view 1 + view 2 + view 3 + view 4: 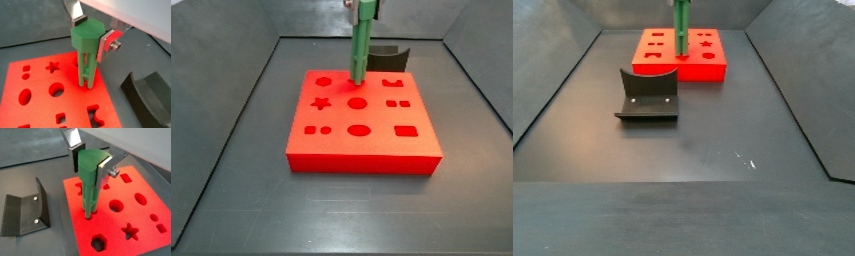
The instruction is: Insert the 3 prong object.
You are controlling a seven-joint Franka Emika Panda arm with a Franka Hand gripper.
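Observation:
The 3 prong object (86, 40) is a bright-green peg with a blocky head and thin parallel rods. It hangs upright in my gripper (93, 32), which is shut on its head. It shows in both wrist views (89, 173) and both side views (361, 45) (681, 30). Its rod tips meet the top of the red block (40, 102) near the block's far edge, among cut-out holes (113, 225). I cannot tell whether the tips sit inside a hole. In the side views the gripper (365, 5) is mostly cut off at the picture edge.
The red block (358, 160) (714, 68) has several shaped holes: star, ovals, squares, a hexagon. The dark fixture (27, 210) (649, 95) stands on the grey floor beside the block; it also shows in a wrist view (147, 90) and a side view (389, 58). Sloped bin walls surround the floor.

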